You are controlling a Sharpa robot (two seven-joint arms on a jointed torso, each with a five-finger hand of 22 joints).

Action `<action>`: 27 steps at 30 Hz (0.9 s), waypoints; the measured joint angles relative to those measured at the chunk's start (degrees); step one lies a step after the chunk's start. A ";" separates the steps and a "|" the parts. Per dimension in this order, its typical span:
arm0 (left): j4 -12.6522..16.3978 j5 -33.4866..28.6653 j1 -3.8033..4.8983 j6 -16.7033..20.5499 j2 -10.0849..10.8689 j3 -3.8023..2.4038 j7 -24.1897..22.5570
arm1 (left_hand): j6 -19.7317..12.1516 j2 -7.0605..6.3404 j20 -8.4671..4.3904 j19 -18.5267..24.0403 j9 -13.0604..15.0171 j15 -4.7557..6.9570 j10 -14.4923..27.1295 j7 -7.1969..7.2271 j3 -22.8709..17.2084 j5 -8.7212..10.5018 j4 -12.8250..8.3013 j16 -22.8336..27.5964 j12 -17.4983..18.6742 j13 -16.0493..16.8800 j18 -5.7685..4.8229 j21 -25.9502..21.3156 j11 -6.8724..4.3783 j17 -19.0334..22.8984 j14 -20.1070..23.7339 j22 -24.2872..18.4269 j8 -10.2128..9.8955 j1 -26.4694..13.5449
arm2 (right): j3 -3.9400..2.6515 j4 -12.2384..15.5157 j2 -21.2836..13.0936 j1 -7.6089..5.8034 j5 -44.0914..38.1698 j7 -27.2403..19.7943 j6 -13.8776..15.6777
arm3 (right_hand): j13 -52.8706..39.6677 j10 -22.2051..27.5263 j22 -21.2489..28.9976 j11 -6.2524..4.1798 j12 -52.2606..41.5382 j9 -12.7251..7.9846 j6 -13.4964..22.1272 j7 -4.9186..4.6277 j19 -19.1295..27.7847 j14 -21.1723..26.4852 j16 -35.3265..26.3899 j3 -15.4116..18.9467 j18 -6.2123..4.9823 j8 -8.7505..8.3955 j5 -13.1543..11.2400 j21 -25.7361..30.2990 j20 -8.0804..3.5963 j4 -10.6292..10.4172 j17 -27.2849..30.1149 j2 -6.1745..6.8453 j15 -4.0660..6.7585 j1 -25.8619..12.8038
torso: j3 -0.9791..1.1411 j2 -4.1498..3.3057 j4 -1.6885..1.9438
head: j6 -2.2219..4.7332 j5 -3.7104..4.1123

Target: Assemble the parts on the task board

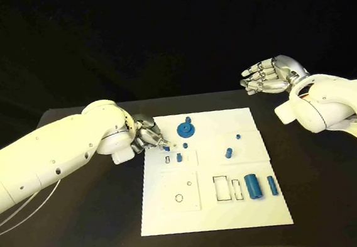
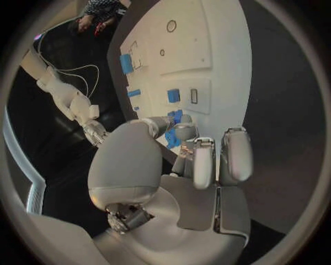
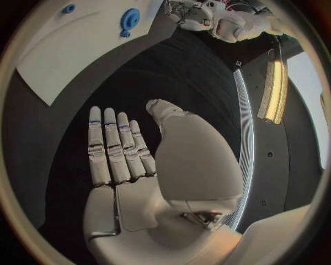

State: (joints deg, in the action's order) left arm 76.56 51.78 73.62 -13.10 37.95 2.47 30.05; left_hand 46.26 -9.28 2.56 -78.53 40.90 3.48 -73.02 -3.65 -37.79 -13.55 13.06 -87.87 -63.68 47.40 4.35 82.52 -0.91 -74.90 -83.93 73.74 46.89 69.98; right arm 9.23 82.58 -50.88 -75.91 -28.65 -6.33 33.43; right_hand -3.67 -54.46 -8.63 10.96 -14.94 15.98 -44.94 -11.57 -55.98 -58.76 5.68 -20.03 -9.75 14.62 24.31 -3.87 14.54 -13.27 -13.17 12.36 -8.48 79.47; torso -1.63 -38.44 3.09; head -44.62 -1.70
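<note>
The white task board (image 1: 248,214) lay mid-table, bearing a blue gear (image 1: 185,128), small pegs (image 1: 228,152) and two cylinders (image 1: 252,185) near its right edge. In the left wrist view, a small blue part (image 2: 173,138) was seen pinched by the left hand (image 1: 147,136) over the board. The right hand (image 1: 268,75) was held off the board, fingers extended, grasping nothing.

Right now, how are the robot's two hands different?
The left hand is down at the white board, fingers pinching a small blue part; the right hand is off the board, over the table, holding nothing, fingers straight together. Both are silver, on white arms.
</note>
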 measured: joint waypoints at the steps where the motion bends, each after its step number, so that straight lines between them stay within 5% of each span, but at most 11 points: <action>1: 0.09 0.29 0.00 0.00 0.00 0.08 0.00 | 0.00 -0.04 0.00 0.00 0.00 0.00 0.00 0.00 0.00 -0.18 0.00 0.00 0.00 0.05 0.00 0.00 0.00 0.00 0.00 0.00 0.00 -0.04 | 0.00 -0.02 0.01 0.00 -0.01 -0.05 -0.02 | 0.00 0.00 0.00 0.00 0.00 0.00 0.00 0.00 0.00 0.00 0.00 0.00 0.00 0.00 0.00 0.00 0.00 0.00 0.00 0.00 0.00 0.00 | 0.01 -0.01 0.00 | -0.08 -0.02; 10: 0.97 4.38 -0.12 0.03 -0.10 1.17 0.00 | 0.18 -0.30 -0.21 -0.20 0.00 0.20 -0.01 -0.01 -0.17 -0.27 0.14 0.00 0.00 0.01 0.00 0.00 0.00 0.00 -0.20 0.29 -0.08 -0.30 | 0.01 -0.08 0.11 0.04 -0.14 -0.50 -0.21 | 0.00 0.00 0.06 0.00 0.00 -0.05 0.00 0.00 0.00 0.00 0.00 0.00 0.00 0.00 0.00 0.00 0.00 0.00 0.00 0.00 0.00 0.00 | 0.07 -0.08 -0.04 | -0.41 -0.08; 27: 1.93 7.16 -1.41 0.25 -0.05 1.48 0.00 | 0.77 -0.68 -0.21 -0.20 0.08 0.20 -0.41 0.17 -0.42 -0.27 0.36 0.01 0.00 0.17 0.00 0.23 -0.02 0.00 -0.20 0.48 -0.23 -0.68 | 0.02 -0.06 0.09 0.08 -1.30 -0.57 -1.12 | 0.00 0.00 0.12 0.00 0.21 -0.10 0.00 0.00 0.00 0.01 0.00 0.00 0.00 0.00 -0.01 0.00 0.00 0.00 0.11 0.00 -0.01 0.00 | 0.18 -0.05 -0.08 | -0.72 -0.27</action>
State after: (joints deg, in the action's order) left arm 78.50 58.94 72.21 -12.85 37.90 3.95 30.05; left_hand 47.03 -9.96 2.35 -78.73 40.99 3.67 -73.43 -3.48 -38.20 -13.83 13.42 -87.86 -63.68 47.56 4.35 82.75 -0.92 -74.90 -84.13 74.23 46.66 69.30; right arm 9.25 82.52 -50.79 -75.82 -29.95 -6.91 32.32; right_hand -3.67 -54.46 -8.51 10.96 -14.72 15.88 -44.93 -11.57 -55.97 -58.75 5.68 -20.03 -9.75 14.62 24.31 -3.87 14.54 -13.28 -13.07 12.36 -8.48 79.47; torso -1.45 -38.49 3.01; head -45.34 -1.97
